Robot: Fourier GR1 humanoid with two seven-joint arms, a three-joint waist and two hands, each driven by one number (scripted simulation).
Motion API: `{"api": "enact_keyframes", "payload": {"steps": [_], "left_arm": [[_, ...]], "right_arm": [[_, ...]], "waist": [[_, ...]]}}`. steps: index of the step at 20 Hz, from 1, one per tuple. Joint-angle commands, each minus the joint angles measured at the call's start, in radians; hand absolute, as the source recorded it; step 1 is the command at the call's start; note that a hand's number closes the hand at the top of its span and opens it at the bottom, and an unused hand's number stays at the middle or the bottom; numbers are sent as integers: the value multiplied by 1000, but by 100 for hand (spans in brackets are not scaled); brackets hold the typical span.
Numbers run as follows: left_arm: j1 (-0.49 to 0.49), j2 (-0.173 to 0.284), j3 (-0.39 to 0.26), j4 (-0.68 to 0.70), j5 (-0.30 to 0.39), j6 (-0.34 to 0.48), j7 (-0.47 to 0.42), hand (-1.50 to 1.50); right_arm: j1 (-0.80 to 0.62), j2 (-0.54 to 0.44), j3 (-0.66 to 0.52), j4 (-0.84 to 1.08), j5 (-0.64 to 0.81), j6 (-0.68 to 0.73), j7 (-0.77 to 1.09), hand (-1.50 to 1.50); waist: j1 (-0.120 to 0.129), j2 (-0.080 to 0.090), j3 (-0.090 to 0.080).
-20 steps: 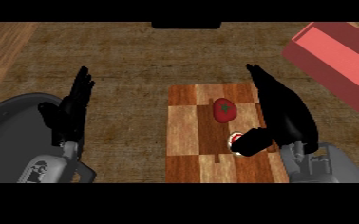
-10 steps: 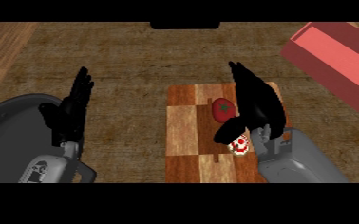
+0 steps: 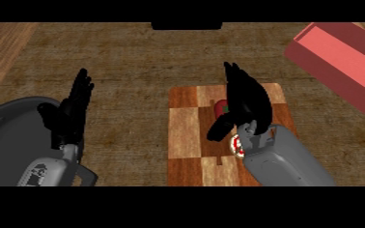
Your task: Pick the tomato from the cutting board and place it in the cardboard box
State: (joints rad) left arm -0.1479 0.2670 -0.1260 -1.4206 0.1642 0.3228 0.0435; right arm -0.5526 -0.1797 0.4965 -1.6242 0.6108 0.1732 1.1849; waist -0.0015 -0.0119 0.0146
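Red round tomato (image 3: 221, 107) sits on checkered wooden cutting board (image 3: 187, 125), mostly hidden by black right hand (image 3: 246, 104); fingers straight, thumb spread, not round it yet. Pink cardboard box (image 3: 331, 58) waits far right on brown desk (image 3: 135, 53). Left hand (image 3: 71, 108) rests w/ fingers straight.

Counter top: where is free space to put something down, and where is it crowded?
Bare counter lies between the left hand and the cutting board, and above the board up to the cardboard box. The board's right half is crowded: right hand over the tomato.
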Motion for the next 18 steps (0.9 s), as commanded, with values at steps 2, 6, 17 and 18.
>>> {"api": "enact_keyframes", "payload": {"steps": [2, 6, 17, 18], "left_arm": [[59, -8, 13, 97, -31, 27, -33, 0], [75, 2, 18, 84, -22, 8, -19, 0], [14, 15, 46, 126, -20, -25, -16, 0], [26, -19, 41, 121, -20, 5, -14, 0]], "right_arm": [[-15, 55, -19, 46, 23, 60, 182, -150], [6, 74, -20, 89, 69, 51, 157, -150], [10, 105, -59, 170, 105, 92, 112, -150], [-11, 102, -71, 164, 108, 106, 111, -150]], "waist": [[0, 12, -17], [2, 12, -16], [-10, 13, -16], [-7, 12, -16]]}}
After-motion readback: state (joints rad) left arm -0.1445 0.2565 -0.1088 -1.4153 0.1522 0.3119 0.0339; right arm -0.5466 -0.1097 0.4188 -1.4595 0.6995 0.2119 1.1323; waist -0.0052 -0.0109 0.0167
